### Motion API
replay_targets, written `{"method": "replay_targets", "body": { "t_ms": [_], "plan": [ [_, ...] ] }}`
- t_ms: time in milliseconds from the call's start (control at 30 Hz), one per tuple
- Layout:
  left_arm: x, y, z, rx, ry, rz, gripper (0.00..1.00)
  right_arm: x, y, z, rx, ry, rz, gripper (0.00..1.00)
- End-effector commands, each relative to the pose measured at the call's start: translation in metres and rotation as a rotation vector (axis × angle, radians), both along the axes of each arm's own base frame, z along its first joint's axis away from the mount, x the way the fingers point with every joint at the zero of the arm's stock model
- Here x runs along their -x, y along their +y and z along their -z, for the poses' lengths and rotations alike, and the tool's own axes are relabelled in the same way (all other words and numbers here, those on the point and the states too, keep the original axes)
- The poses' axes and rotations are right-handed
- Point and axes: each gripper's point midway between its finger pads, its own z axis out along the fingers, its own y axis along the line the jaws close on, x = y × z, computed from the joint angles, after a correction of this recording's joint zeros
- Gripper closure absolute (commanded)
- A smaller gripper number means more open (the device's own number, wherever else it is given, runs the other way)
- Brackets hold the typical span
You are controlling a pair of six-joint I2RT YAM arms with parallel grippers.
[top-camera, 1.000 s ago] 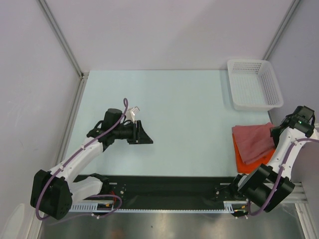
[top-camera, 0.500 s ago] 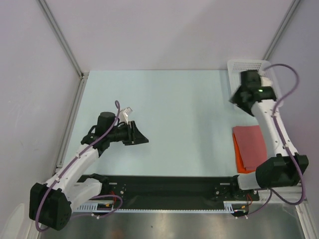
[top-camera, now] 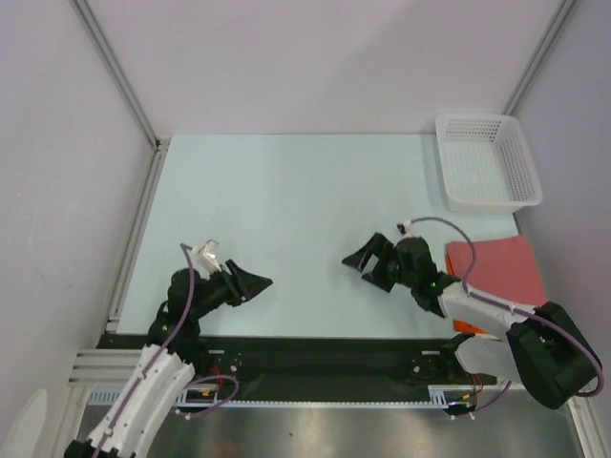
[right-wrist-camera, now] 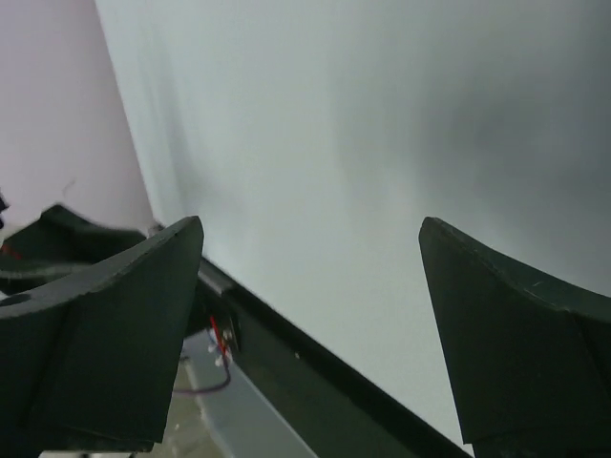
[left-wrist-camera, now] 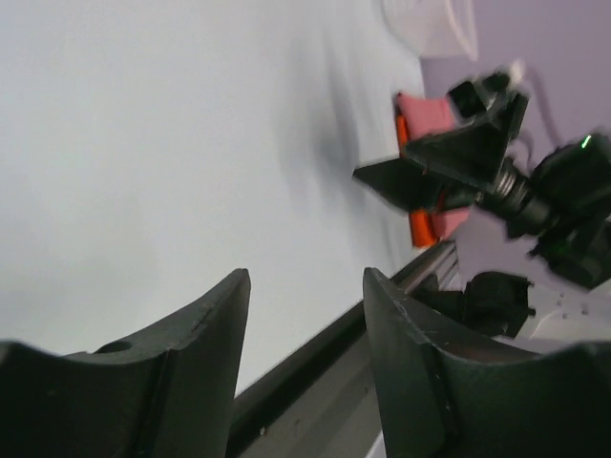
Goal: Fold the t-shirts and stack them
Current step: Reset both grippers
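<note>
My right gripper (top-camera: pixel 361 269), left gripper (top-camera: pixel 256 286): jaws apart, nothing held. Pink t-shirt (top-camera: pixel 496 267) atop orange t-shirt (left-wrist-camera: pixel 420 229) behind the right; stack seems done, parking next.

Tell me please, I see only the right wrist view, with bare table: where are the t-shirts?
Observer: The pink-red t-shirt lies folded at the right, on the near side of the white basket.
Operator: And the orange one?
Observer: The orange t-shirt lies under it; only its edge shows.
Operator: Does the left gripper hold anything?
Observer: No, it is open and empty.
</note>
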Motion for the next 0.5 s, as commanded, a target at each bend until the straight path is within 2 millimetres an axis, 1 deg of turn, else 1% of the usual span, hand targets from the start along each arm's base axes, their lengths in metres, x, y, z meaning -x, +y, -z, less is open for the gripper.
{"method": "replay_targets", "body": {
  "t_ms": [0,33,67,100,133,167,200,233,333,367,433,467],
  "plan": [
    [-0.012,0.01,0.012,0.183,0.004,-0.18,0.43,0.019,0.017,-0.073,-0.441,-0.246,-0.017,0.0],
    [-0.011,0.01,0.003,0.244,-0.064,-0.184,0.4,0.02,0.009,-0.071,-0.514,-0.193,0.058,0.0],
    [-0.013,0.011,0.003,0.281,-0.086,-0.2,0.37,0.027,0.003,-0.062,-0.536,-0.163,0.082,0.0],
    [-0.015,0.012,0.015,0.328,-0.05,-0.226,0.34,0.038,-0.002,-0.052,-0.559,-0.151,0.09,0.0],
    [-0.017,0.013,0.006,0.378,-0.095,-0.234,0.34,0.041,-0.004,-0.055,-0.587,-0.157,0.103,0.0],
    [-0.02,0.013,0.004,0.397,-0.106,-0.239,0.3,0.048,-0.006,-0.048,-0.59,-0.147,0.107,0.0],
    [-0.021,0.014,0.005,0.409,-0.09,-0.247,0.3,0.055,-0.01,-0.039,-0.589,-0.134,0.132,0.0],
    [-0.022,0.014,0.0,0.425,-0.097,-0.25,0.29,0.056,-0.014,-0.044,-0.617,-0.145,0.145,0.0],
    [-0.023,0.014,-0.013,0.489,-0.104,-0.258,0.29,0.062,-0.017,-0.046,-0.631,-0.172,0.146,0.0],
    [-0.023,0.015,-0.022,0.516,-0.127,-0.255,0.29,0.062,-0.018,-0.049,-0.632,-0.19,0.155,0.0],
    [-0.023,0.016,-0.031,0.56,-0.134,-0.263,0.29,0.068,-0.014,-0.046,-0.602,-0.203,0.126,0.0],
    [-0.021,0.017,-0.042,0.59,-0.168,-0.254,0.29,0.069,-0.013,-0.052,-0.606,-0.234,0.112,0.0]
  ]
}}
